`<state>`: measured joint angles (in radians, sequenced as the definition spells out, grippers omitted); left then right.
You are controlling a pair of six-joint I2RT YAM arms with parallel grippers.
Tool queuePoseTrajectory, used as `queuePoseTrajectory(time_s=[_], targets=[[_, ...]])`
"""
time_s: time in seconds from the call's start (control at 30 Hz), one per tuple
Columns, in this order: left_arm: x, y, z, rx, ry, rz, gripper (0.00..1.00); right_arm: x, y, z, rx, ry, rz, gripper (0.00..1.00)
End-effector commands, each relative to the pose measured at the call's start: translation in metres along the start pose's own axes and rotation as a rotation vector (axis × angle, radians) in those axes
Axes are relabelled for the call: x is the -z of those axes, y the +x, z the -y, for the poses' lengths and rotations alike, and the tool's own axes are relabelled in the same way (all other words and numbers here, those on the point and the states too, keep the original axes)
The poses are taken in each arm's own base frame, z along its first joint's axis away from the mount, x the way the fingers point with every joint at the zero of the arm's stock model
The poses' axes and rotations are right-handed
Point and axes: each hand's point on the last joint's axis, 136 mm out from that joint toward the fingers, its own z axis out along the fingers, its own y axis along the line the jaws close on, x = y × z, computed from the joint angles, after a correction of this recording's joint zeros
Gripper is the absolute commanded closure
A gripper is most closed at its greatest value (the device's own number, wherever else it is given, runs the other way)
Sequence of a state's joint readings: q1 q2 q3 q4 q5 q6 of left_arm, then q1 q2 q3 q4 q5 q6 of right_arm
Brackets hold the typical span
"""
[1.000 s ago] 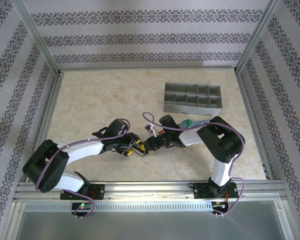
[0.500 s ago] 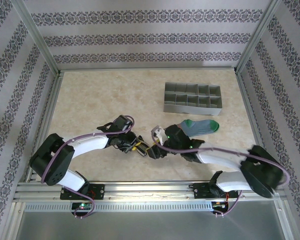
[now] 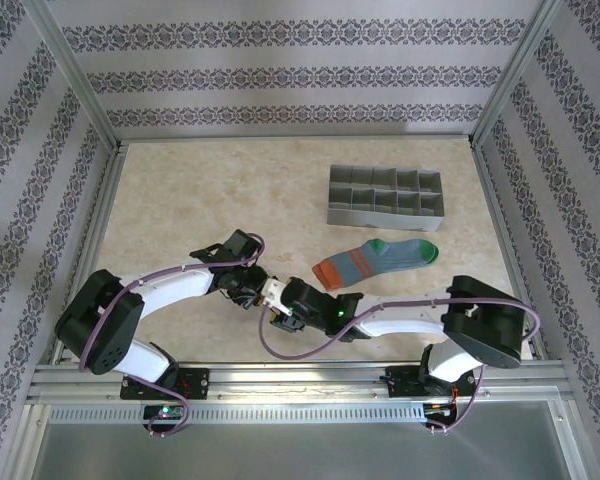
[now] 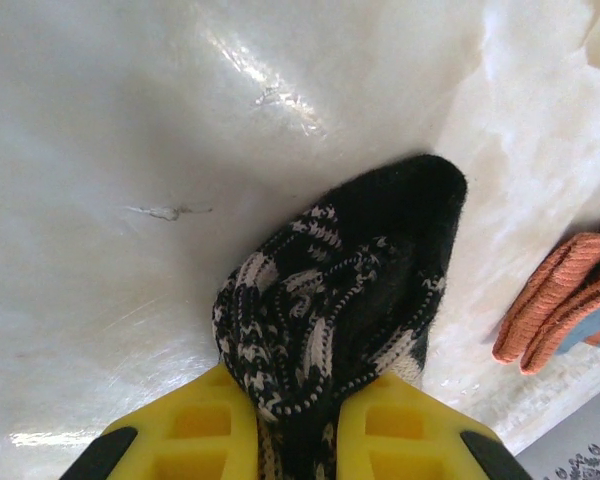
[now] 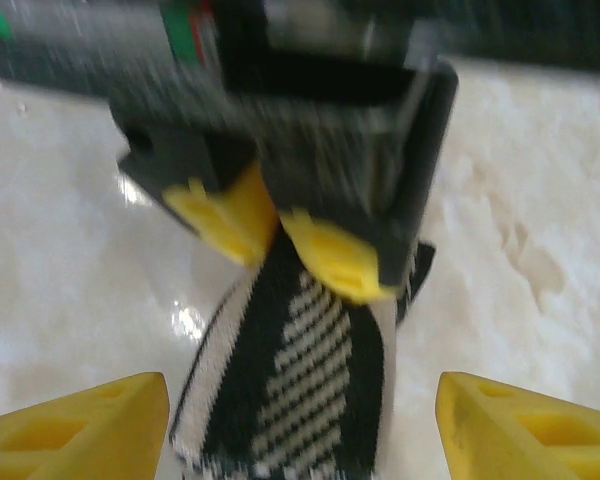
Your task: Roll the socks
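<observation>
The black sock (image 4: pixel 350 290), patterned with white, lies bunched on the marble tabletop, and my left gripper (image 4: pixel 295 440) is shut on one end of it. Seen from the right wrist, the same black sock (image 5: pixel 300 390) runs from the left gripper's yellow fingers (image 5: pixel 330 255) down between my right gripper (image 5: pixel 300 430), whose jaws stand wide open on either side without touching it. From above, the left gripper (image 3: pixel 268 291) and right gripper (image 3: pixel 285 312) meet nose to nose near the table's front. The blue-teal sock (image 3: pixel 375 262) lies flat to their right, with its orange cuff (image 4: pixel 560 310) toward them.
A grey compartment organizer (image 3: pixel 385 197) stands behind the blue-teal sock at the back right. The right arm's forearm (image 3: pixel 400 318) stretches low across the front of the table. Metal frame rails (image 3: pixel 280 378) run along the near edge.
The right gripper has opened and let go of the black sock while the left gripper shut on it. The right arm moved toward the front, uncovering the blue-teal sock.
</observation>
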<state>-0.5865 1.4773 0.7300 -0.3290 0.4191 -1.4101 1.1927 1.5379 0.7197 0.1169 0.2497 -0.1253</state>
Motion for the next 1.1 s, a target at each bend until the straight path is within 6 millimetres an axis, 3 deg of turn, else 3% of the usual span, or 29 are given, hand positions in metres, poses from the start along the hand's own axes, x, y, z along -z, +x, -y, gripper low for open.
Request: queuePoseTrajectory(time_s=[0.0,0.33,0.47,0.67,0.87,1.07], targets=[[-0.007,-0.009,-0.057,0.069,-0.203,0.023,0.87,-0.009,-0.008,0.003,0.061,0.059,-0.011,0.30],[-0.001,-0.016,-0.048,0.108,-0.114,-0.008,0.78,-0.035,0.053,0.016,0.045,0.135,-0.194,0.38],[0.001,-0.017,-0.037,0.118,-0.061,-0.028,0.70,-0.036,0.054,0.018,0.020,0.118,-0.199,0.52],[0.003,-0.021,-0.031,0.130,-0.028,-0.033,0.67,-0.030,0.045,0.017,-0.034,0.083,-0.174,0.74],[0.001,-0.021,-0.033,0.137,-0.029,-0.041,0.67,-0.015,0.035,0.018,-0.091,0.060,-0.105,0.38],[0.001,-0.022,-0.033,0.132,-0.039,-0.038,0.68,-0.002,0.013,0.022,-0.091,0.056,-0.018,0.29]])
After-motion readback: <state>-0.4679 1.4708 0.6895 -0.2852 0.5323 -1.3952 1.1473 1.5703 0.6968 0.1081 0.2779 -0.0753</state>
